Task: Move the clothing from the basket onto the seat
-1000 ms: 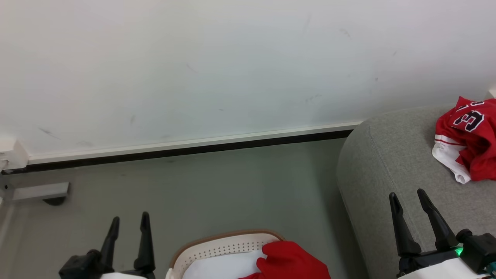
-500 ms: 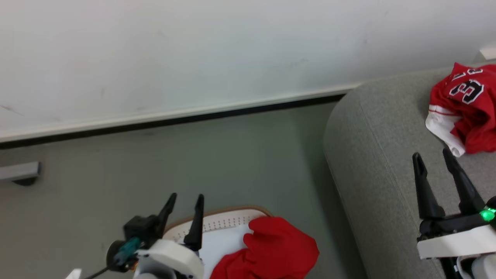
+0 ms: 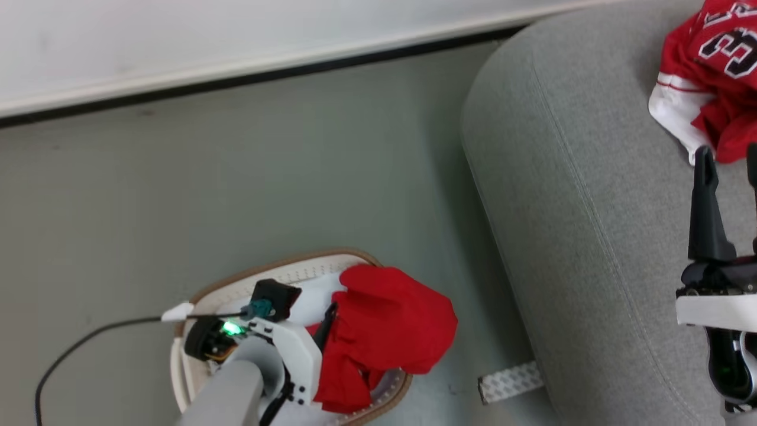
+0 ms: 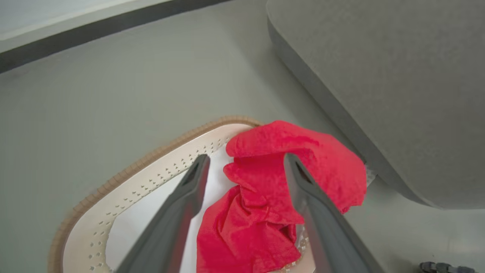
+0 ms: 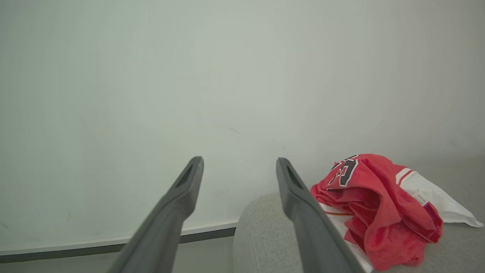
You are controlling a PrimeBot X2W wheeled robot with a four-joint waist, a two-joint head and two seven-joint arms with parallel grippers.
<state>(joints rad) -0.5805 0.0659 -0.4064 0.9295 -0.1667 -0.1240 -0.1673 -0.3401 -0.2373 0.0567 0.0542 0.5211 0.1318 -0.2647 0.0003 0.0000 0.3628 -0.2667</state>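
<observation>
we read this as the second half of the job: the jersey (image 3: 721,71) already lies crumpled on the seat (image 3: 591,207), up at 1 o'clock in the head view, while the plain red piece (image 3: 390,319) is not yet out of the basket (image 3: 278,269) down at 7 o'clock. that piece is bunched in the basket's near-seat half, and a fold of it hangs over the brown rim at 4 o'clock, above the floor (image 3: 236,177).

the left gripper (image 4: 245,159) is over the basket, its fingers spread wide and holding nothing. in the left wrist view the red cloth sits between and beyond the two fingers; we cannot tell whether either finger touches it yet. a pale sheet (image 4: 216,182) shows under the cloth, just beside the 9 o'clock finger.

the right gripper (image 5: 239,161) hangs above the seat with its fingers well apart and empty. the jersey is near it, at 4 o'clock in the right wrist view.

so the step in hand is the reach for the last garment. the next move, as we judge it, calls for the left arm to sink a little further, so the fingers straddle the thick bunch rather than the thin hanging fold, then close firmly. the risk we see is pinching the pale sheet along with it, so the grasp should sit toward the red heap's crest. after that comes a lift clear of the rim and a swing toward 3 o'clock onto the seat, short of the jersey.
</observation>
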